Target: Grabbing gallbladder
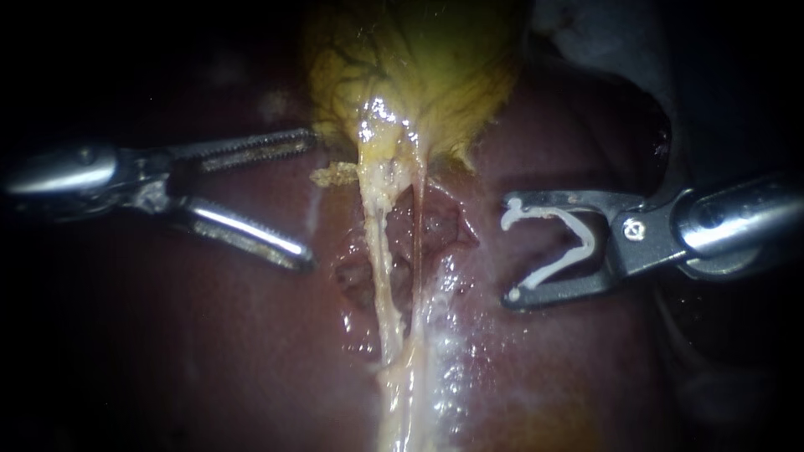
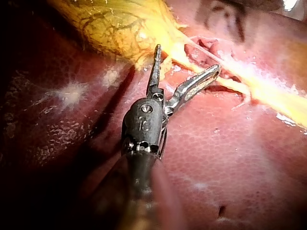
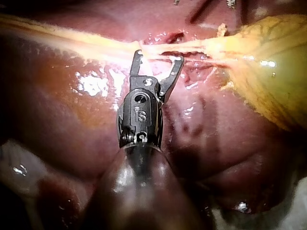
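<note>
While my left instrument [image 1: 311, 199] holds its claw wide beside the gallbladder [image 1: 419, 67], my right instrument [image 1: 507, 251] grips a clip [image 1: 586, 238] in its claw.

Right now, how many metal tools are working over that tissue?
2. The left tool sits open beside the yellow gallbladder, over the liver. The right tool faces it, holding a white clip. No other tool shows in any view.

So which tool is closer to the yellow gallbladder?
Left. The left instrument has open jaws right beside the narrow end of the gallbladder, upper jaw almost touching. The right instrument, holding a white clip in its jaws, hangs farther off over the liver.
</note>
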Tool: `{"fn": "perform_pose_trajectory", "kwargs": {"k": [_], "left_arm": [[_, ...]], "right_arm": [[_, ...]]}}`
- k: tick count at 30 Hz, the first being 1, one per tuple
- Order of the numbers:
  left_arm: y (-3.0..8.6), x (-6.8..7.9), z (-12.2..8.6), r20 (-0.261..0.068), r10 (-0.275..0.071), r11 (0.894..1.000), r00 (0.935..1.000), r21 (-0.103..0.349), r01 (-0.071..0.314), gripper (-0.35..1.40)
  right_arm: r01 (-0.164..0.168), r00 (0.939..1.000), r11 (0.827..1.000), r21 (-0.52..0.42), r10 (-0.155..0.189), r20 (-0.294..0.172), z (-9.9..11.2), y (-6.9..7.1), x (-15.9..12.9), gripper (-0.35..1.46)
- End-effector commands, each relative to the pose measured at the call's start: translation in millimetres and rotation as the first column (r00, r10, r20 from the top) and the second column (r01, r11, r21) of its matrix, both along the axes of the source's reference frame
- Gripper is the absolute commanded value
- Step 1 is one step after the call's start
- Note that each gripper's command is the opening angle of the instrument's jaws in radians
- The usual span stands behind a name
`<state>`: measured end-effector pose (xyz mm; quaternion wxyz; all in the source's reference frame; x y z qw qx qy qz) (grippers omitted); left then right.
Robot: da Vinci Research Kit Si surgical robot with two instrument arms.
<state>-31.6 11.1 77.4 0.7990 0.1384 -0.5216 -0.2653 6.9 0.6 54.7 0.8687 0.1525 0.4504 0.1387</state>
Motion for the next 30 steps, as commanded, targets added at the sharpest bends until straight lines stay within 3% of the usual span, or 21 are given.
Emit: {"fn": "perform_pose_trajectory", "kwargs": {"k": [1, 6, 15, 21, 30], "left_arm": [[0.4, 0.1, 0.6, -0.001, -0.006, 1.0, 1.0, 0.009, 0.006, 1.01], [2.0, 0.1, 4.3, -0.001, -0.022, 0.999, 0.9998, 0.033, 0.022, 0.9], [1.3, 0.4, 9.0, -0.046, -0.03, 0.995, 0.9985, 0.095, 0.034, 0.65], [1.0, 0.4, 10.1, -0.057, -0.037, 0.992, 0.9977, 0.118, 0.044, 0.48], [0.7, 0.3, 10.5, -0.078, -0.035, 0.99, 0.9963, 0.135, 0.045, 0.01]], "right_arm": [[0.0, 1.0, 1.0, 0.0, 0.0, 0.0, 0.0, 0.0, 0.0, 0.6], [0.0, 1.0, 1.0, 0.0, 0.0, 0.0, 0.0, 0.0, 0.0, 0.6], [0.0, 1.0, 1.0, 0.0, 0.0, 0.0, 0.0, 0.0, 0.0, 0.6], [0.0, 1.0, 1.0, 0.0, 0.0, 0.0, 0.0, 0.0, 0.0, 0.6], [0.0, 1.0, 1.0, 0.0, 0.0, 0.0, -0.1, 0.0, 0.0, 0.6]]}}
